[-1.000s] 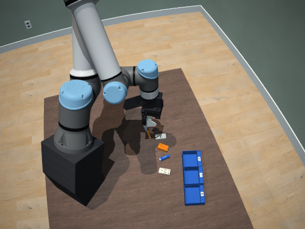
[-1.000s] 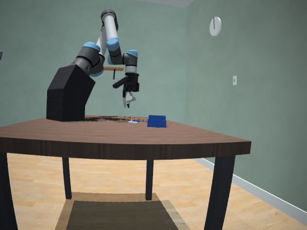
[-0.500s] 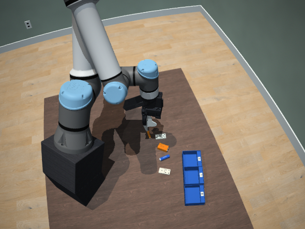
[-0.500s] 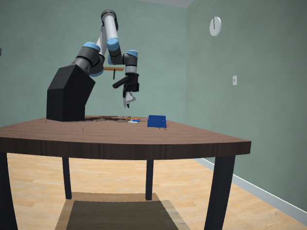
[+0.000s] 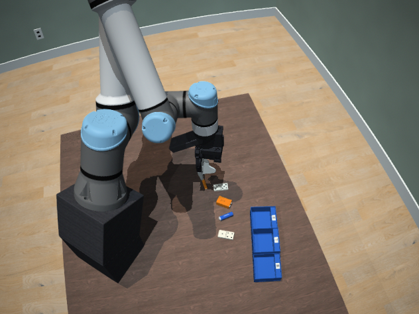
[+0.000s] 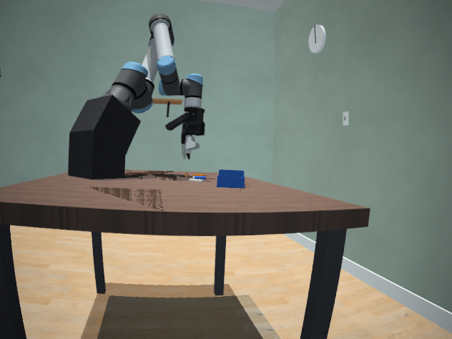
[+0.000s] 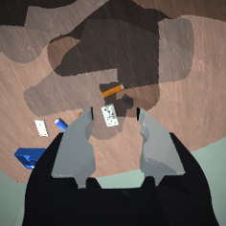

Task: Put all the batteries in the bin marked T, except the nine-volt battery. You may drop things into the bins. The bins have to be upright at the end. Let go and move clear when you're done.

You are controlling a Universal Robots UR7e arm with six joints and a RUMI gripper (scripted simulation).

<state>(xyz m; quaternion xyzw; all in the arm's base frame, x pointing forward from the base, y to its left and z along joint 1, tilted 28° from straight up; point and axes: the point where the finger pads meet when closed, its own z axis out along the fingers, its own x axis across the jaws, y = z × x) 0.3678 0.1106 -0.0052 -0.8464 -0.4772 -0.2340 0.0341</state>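
A thin orange battery (image 5: 204, 184) lies on the table right under my gripper (image 5: 203, 175); it also shows in the wrist view (image 7: 113, 91). A blue cylindrical battery (image 5: 226, 216) lies further toward the front and shows in the wrist view (image 7: 60, 124). An orange nine-volt battery (image 5: 223, 202) lies between them. Three blue bins (image 5: 266, 244) stand upright in a row at the right; their label letters are too small to read. My gripper (image 7: 114, 107) (image 6: 187, 154) hangs well above the table, fingers apart with nothing between them.
One white domino (image 5: 221, 186) lies beside the thin orange battery, seen between my fingers in the wrist view (image 7: 109, 115). A second domino (image 5: 226, 234) lies near the blue battery. The robot's black base (image 5: 98, 222) stands at the left.
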